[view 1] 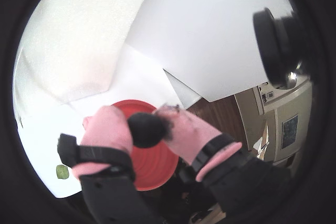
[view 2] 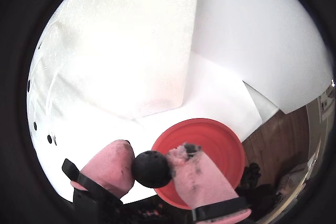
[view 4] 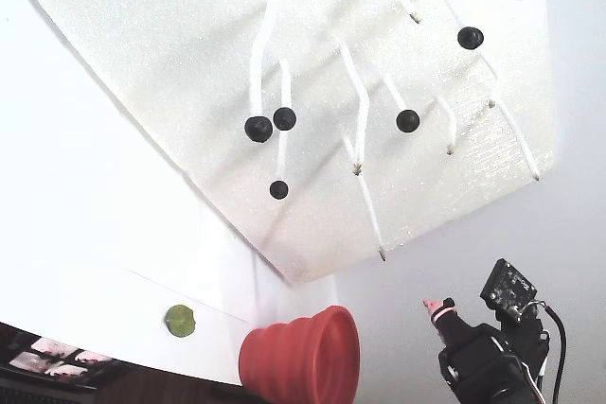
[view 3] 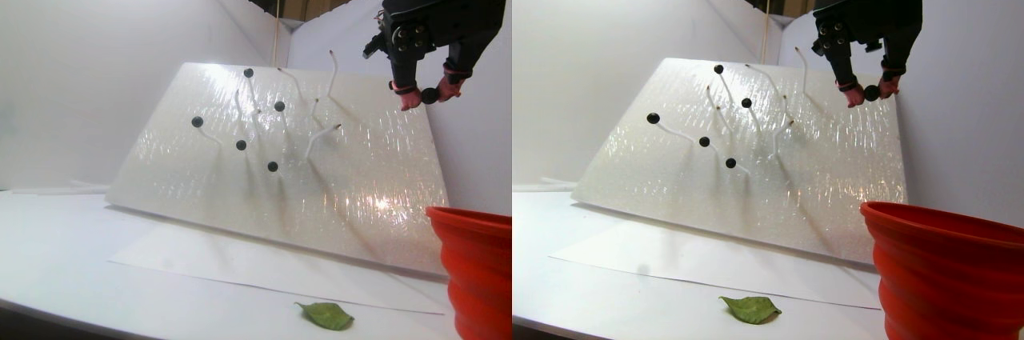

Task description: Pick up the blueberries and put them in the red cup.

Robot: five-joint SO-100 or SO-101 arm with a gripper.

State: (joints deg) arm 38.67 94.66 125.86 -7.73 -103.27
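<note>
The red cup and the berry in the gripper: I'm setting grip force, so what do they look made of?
The red cup looks like soft matte rubber or silicone: stepped, ribbed walls, no gloss. The berry in the gripper looks like dull black-blue foam or rubber, faintly dimpled, though I can't tell which.

The claw enters from the bottom edge, its two pink-padded fingers pinching one dark round blueberry between their tips — the berry's matte surface shows small dimples. The right finger's pad is smudged with dark marks near its tip. Just behind and below the berry sits the red cup, seen from above, its wide round rim and stepped inner rings in plain view. The cup rests on the white worktop. White panels rise behind — brightly lit and washed out. A few small dark dots show at the far left edge.
</note>
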